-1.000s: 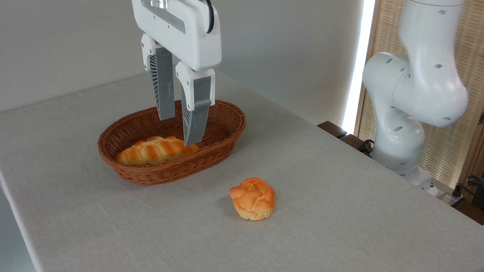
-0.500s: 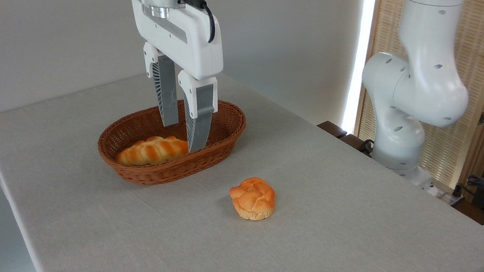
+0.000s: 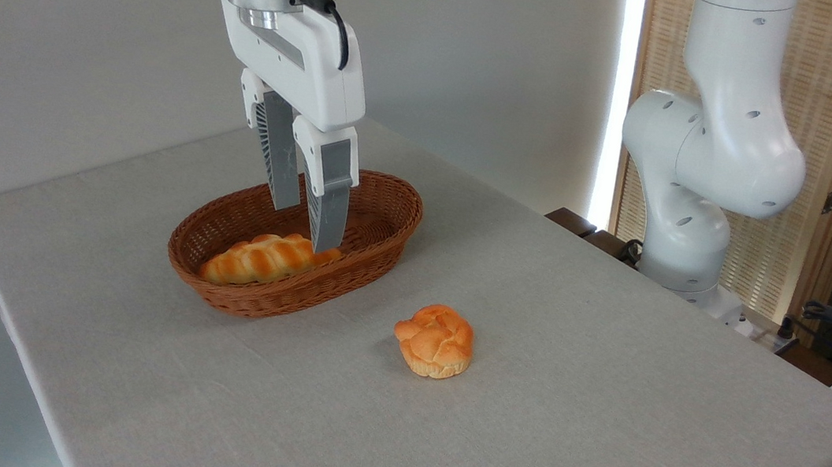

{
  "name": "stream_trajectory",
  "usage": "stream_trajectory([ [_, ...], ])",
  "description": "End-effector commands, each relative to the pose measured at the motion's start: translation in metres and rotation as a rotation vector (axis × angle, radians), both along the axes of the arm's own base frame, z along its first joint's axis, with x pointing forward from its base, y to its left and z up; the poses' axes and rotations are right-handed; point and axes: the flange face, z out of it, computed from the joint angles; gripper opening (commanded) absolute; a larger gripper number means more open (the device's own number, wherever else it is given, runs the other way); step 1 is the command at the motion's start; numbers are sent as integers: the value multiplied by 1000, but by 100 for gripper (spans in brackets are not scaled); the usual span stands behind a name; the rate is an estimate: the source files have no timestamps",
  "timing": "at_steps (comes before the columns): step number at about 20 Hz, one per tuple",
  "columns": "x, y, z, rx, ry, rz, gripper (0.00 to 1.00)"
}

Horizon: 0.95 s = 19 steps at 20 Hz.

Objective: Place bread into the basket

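The claw (image 3: 306,226) hangs high in front of the basket (image 3: 378,217), fingers pointing down and tilted slightly. Its two fingers stand wide apart, fully open, with nothing held between them. The nearer finger (image 3: 330,203) overlaps the bread's right end in this view; whether it touches the loaf cannot be told.

The bread (image 3: 266,258) lies inside the basket, below and to the left of the claw, lengthwise along the basket's near wall. Its left end sits close to the basket's left curve; its right end lies behind the claw's fingertips.

The basket rests on the bench (image 3: 561,410), behind the claw. The basket's right half, behind and to the right of the claw, holds nothing visible.

A small round bun (image 3: 435,340) sits on the bench, below and to the right of the claw, well apart from the basket.

The arm's white base (image 3: 697,173) stands at the bench's far right edge, well to the right of the claw.
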Motion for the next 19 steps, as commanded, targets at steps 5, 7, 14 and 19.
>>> stream_trajectory([
  [5,-11,12,5,5,79,28,100],
  [7,-12,20,6,2,82,37,100],
  [14,-5,27,13,-5,18,49,100],
  [19,-5,28,13,1,17,47,100],
])
